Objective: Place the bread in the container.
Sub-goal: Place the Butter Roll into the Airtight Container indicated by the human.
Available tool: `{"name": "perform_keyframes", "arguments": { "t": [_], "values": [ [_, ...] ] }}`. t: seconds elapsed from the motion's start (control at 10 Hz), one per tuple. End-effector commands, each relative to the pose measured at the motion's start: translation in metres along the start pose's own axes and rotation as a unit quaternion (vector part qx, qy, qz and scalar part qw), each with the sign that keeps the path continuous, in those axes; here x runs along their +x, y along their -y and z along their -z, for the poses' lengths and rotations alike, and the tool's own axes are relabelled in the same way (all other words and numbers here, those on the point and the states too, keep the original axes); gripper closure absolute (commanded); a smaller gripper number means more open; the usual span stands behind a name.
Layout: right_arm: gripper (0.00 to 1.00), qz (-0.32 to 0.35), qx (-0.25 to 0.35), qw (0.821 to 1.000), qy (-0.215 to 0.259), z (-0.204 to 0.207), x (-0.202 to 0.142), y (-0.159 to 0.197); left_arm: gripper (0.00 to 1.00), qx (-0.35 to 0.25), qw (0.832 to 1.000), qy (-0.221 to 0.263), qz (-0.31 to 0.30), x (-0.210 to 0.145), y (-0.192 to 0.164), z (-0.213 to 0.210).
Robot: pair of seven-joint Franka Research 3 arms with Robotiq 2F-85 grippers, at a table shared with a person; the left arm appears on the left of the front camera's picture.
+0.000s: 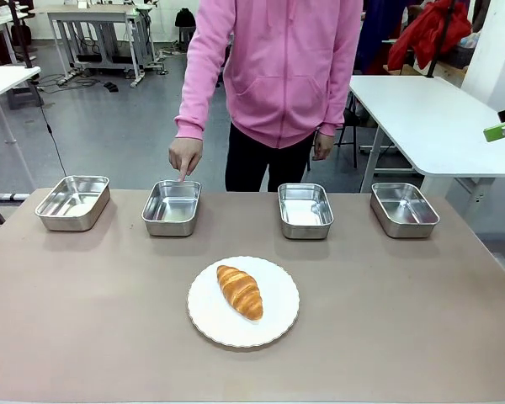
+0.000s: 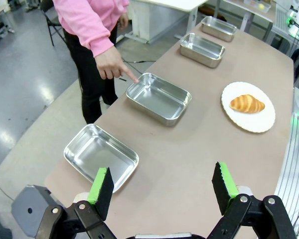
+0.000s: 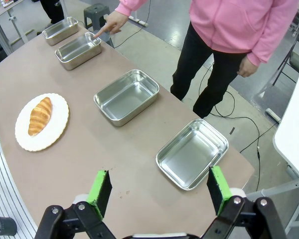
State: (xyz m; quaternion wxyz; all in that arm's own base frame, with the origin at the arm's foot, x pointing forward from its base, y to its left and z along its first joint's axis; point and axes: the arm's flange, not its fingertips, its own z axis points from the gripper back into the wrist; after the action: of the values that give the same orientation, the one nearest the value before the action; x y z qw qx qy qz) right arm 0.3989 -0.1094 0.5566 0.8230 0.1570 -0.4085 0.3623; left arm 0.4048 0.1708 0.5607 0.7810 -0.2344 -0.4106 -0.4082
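Left gripper (image 2: pixel 162 180) and right gripper (image 3: pixel 158 181) both spread wide, croissant on its plate

Both sets of green-padded fingers stood far apart with nothing between them, each pair hanging above the near part of the brown table (image 1: pixel 84 328) — neither touched anything.

On the near middle of the table lay the croissant (image 1: pixel 240 291), golden-brown and ridged, set at a slant on a round white plate (image 1: pixel 278 321), well inside the rim.

Beyond the plate, along the far side, four steel trays sat in a row with gaps between them: the outer left tray (image 1: pixel 71 220), the second tray (image 1: pixel 170 228), the third tray (image 1: pixel 305 231) and the outer right tray (image 1: pixel 404 229).

Across the table stood a person in a pink hooded top. One hand (image 1: pixel 185 156) reached down with the forefinger stretched out, its tip at the far rim of the second tray — whether it touched the metal, I could not tell. The other hand (image 1: pixel 323 145) hung at the person's side, clear of the table.
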Motion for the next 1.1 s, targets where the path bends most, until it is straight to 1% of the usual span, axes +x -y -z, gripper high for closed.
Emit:
{"name": "perform_keyframes", "arguments": {
  "t": [0.0, 0.7, 0.8, 0.9, 1.0],
  "values": [
    [0.00, -0.006, 0.002, 1.000, 0.009, 0.002, 0.000, 0.001, 0.00, -0.003, 1.000, 0.006, 0.001, 0.001, 0.000, 0.000],
    [0.00, -0.006, 0.002, 1.000, 0.009, 0.002, 0.000, 0.001, 0.00, -0.003, 1.000, 0.006, 0.001, 0.001, 0.000, 0.000],
    [0.00, -0.006, 0.002, 1.000, 0.009, 0.002, 0.000, 0.001, 0.00, 0.000, 1.000, 0.000, 0.000, 0.000, 0.000, 0.000],
    [0.00, -0.006, 0.002, 1.000, 0.009, 0.002, 0.000, 0.001, 0.00, 0.009, 0.999, -0.032, -0.004, 0.022, 0.022, 0.007],
    [0.00, -0.006, 0.002, 1.000, 0.009, 0.002, 0.000, 0.001, 0.00, 0.037, 0.997, -0.065, -0.028, 0.051, 0.051, 0.023]
  ]
}}
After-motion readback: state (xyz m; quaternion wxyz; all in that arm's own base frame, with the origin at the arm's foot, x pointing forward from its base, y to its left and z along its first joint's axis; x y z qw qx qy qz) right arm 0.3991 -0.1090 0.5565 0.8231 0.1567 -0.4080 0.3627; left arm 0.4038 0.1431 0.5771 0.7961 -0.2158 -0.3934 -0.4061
